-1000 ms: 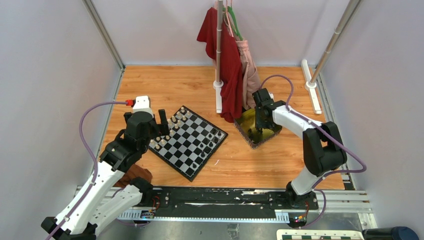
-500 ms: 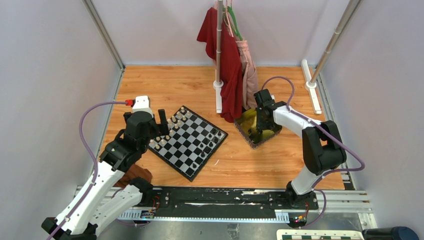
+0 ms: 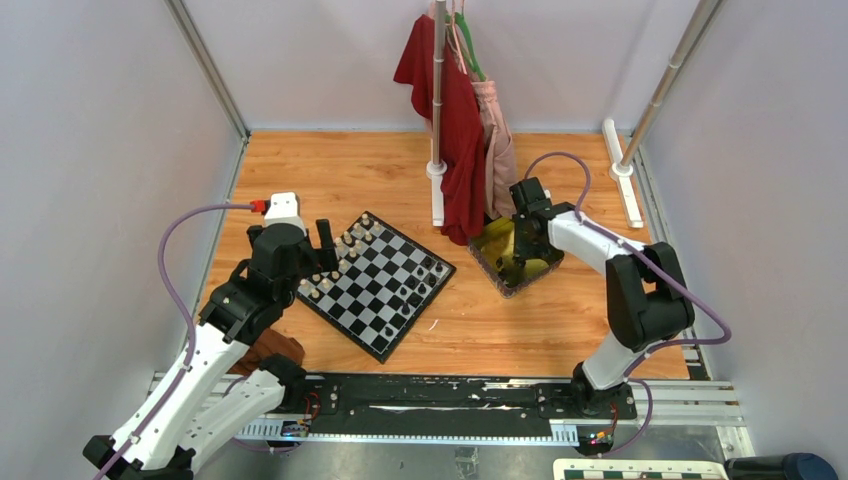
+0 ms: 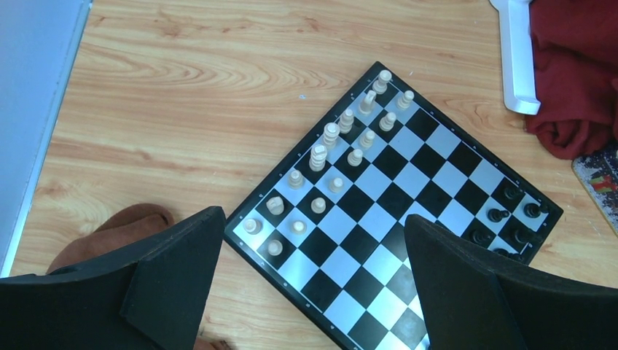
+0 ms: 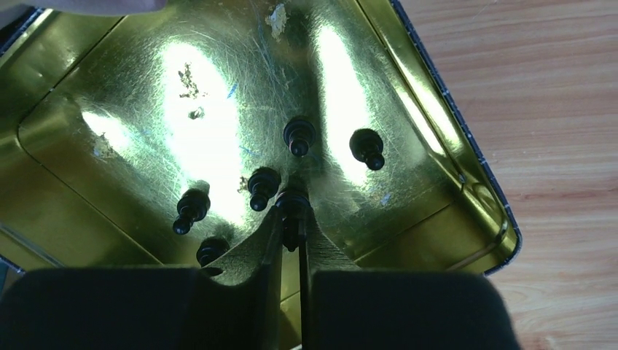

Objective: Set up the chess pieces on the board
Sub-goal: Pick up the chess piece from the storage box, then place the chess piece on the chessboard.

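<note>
The right gripper [image 5: 293, 222] is just finishing closing, clamping 1 black piece [image 5: 293, 203] in the gold tray [image 5: 431, 138], ready for the board [image 3: 378, 285].

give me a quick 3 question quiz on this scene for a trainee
1. True or false: the left gripper is open and holds nothing.
2. What is the right gripper pinching inside the gold tray? A) something cream B) something black C) nothing
3. Which colour fills two full rows on the board?
Key: 1 true; 2 B, a black piece; 3 the cream pieces.
</note>
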You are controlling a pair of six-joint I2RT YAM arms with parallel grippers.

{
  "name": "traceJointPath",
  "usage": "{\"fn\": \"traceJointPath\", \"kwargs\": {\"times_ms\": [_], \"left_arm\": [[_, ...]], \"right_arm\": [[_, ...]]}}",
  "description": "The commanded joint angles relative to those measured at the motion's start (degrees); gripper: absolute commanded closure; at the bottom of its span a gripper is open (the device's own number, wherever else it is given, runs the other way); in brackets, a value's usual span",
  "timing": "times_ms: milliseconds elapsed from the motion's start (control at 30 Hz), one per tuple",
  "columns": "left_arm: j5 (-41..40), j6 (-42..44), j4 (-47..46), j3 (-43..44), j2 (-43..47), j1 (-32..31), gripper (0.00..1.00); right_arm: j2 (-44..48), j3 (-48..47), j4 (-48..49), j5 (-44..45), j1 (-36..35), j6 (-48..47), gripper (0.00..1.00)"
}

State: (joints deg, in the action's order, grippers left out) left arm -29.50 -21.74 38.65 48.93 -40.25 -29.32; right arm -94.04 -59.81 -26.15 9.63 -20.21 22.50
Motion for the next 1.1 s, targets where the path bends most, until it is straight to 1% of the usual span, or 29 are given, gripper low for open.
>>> {"fn": "traceJointPath", "kwargs": {"times_ms": [0, 300, 533, 767, 867, 1067], "left_arm": [[0.53, -1.21, 0.05, -0.89, 0.92, 0.67, 0.0], [0.47, -3.3, 2.07, -0.19, 1.29, 0.76, 0.0], [0.5, -4.84, 3.82, 0.65, 1.64, 1.01, 0.0], [0.5, -6.38, 6.31, 1.77, 1.48, 1.28, 0.0], [0.36, -7.2, 7.47, 2.03, 1.98, 1.37, 0.0], [-0.65, -8.48, 9.42, 2.4, 3.25, 1.44, 0.0]], "right_arm": [[3.24, -0.45, -2.61, 1.47, 0.72, -1.12, 1.0], [8.8, -1.67, -5.93, 1.11, -0.87, -1.68, 1.0], [13.6, -3.09, -9.28, 0.83, -5.58, -2.53, 1.0], [15.0, -5.84, -12.79, 1.97, -16.13, -2.9, 1.0], [13.62, -8.22, -14.15, 2.21, -22.73, -2.45, 1.0], [9.24, -12.46, -15.62, 2.21, -32.58, -1.77, 1.0]]}}
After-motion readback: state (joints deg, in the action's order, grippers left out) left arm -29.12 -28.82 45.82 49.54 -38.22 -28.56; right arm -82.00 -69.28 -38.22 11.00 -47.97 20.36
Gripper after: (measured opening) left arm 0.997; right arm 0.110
